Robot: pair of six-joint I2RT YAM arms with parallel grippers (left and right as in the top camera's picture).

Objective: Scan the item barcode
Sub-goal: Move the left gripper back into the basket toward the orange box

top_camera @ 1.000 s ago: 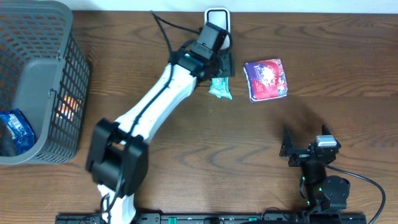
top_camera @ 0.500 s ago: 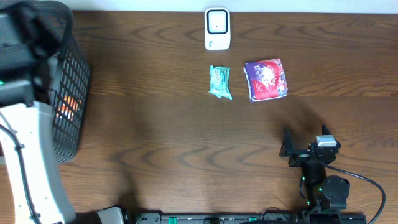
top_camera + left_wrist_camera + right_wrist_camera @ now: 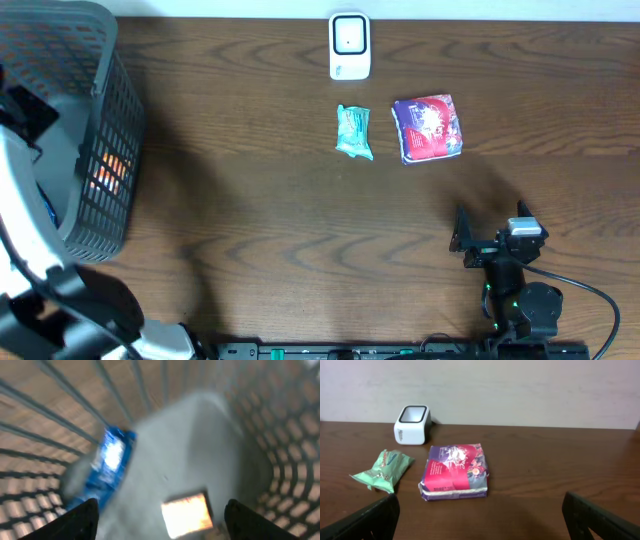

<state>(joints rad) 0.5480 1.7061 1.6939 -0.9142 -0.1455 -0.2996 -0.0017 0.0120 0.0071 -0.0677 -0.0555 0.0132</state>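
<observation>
Left gripper [image 3: 160,515] now over basket [image 3: 110,130], not scanner [image 3: 349,45], fingers spread empty, blue packet [image 3: 112,457] and orange packet [image 3: 186,512] inside, right gripper [image 3: 480,510] splayed

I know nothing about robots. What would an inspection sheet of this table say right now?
Surface: brown wooden table, nothing spilled.
Job's things: white scanner at the far edge; green packet and purple packet lying side by side, apart.
Clutter: grey basket holding a blue packet and a blurred orange item.
Claws: left claw open over the basket's inside; right claw open, empty.
Cables: black cable looping at the near right corner.
Surroundings: pale wall behind the table.
</observation>
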